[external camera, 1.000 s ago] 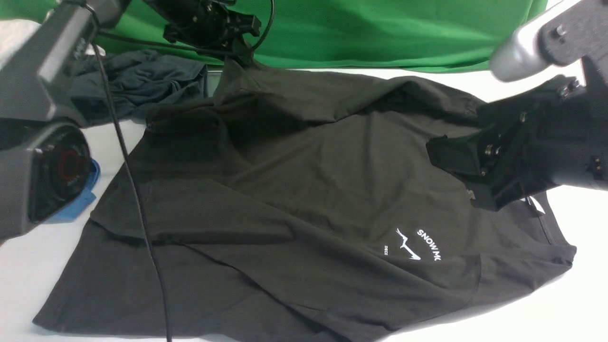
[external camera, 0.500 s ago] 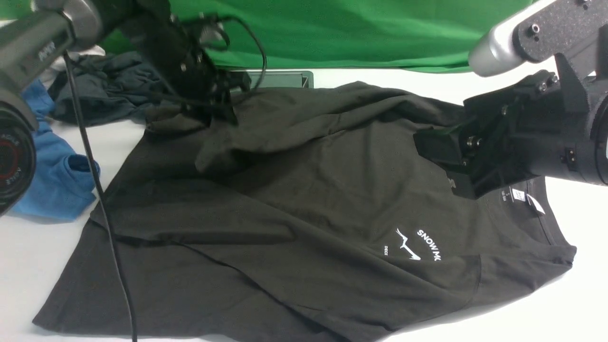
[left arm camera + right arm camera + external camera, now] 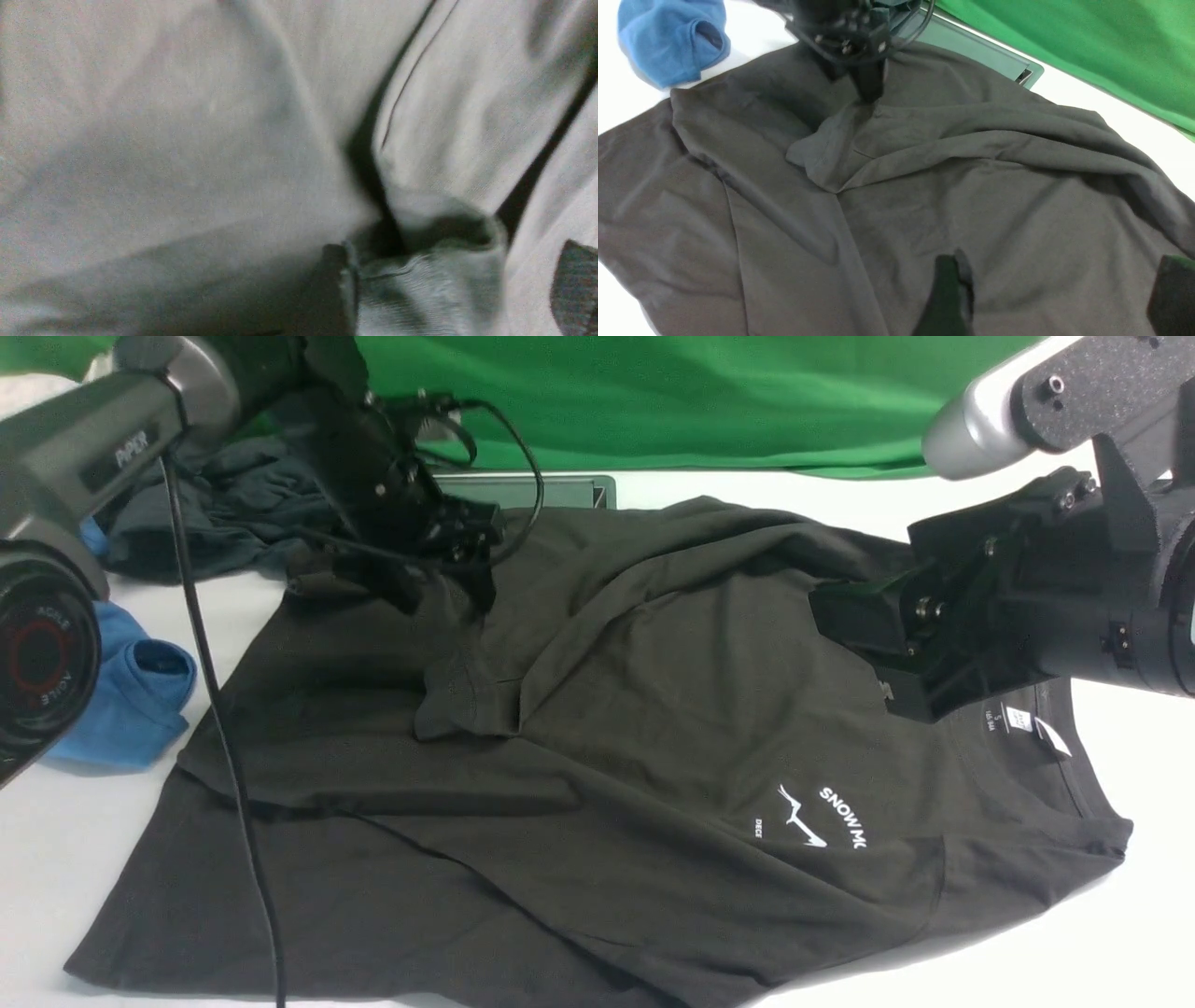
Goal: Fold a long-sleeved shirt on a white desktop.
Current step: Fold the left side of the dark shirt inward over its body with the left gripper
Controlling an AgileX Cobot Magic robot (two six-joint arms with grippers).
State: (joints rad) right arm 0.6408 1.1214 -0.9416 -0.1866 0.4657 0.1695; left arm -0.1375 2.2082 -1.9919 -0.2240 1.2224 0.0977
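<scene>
Left gripper (image 3: 443,590), jaws apart, hangs just over the long-sleeved shirt's (image 3: 653,756) sleeve cuff (image 3: 434,275); right gripper (image 3: 1059,298), likewise apart, sits farther off.

The long-sleeved shirt (image 3: 653,728) is soft matt black cloth; the white desktop (image 3: 1102,952) smooth and matt.

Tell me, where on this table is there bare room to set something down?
Bare white desktop shows at the near left corner, between the blue shirt and the hem of the black shirt; along the right edge beyond its collar; and in a far strip along the green backdrop. The far left is crowded: grey garment, blue shirt, left gripper.
</scene>
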